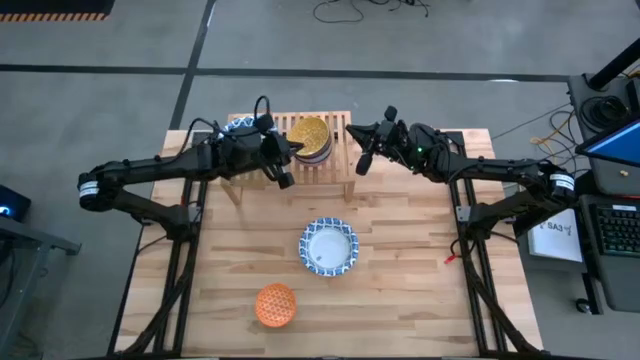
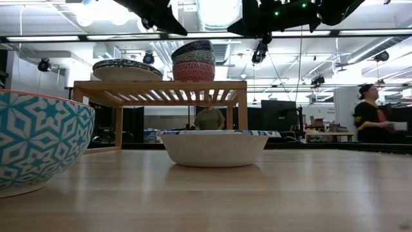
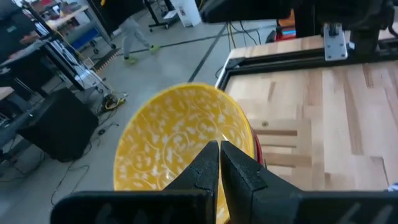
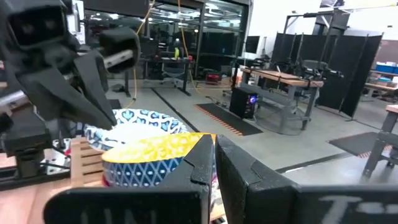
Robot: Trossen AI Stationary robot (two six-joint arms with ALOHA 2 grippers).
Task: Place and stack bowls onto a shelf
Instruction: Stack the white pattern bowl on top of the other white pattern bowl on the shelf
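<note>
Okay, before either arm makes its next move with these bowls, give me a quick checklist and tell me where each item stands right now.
1. Small stack seated on the shelf: ok. The yellow bowl tops the red bowl, but looks tilted in the low view.
2. Left gripper free of the yellow bowl: cannot tell. Its fingers look closed and empty, but they sit right at the rim.
3. Right gripper empty: ok, fingers together, nothing held, beside the shelf.
4. Wide bowl on the shelf's other side: ok, resting flat.
5. Bowls left on the table: not ok. The blue and white bowl and the orange bowl wait unstacked.
</note>
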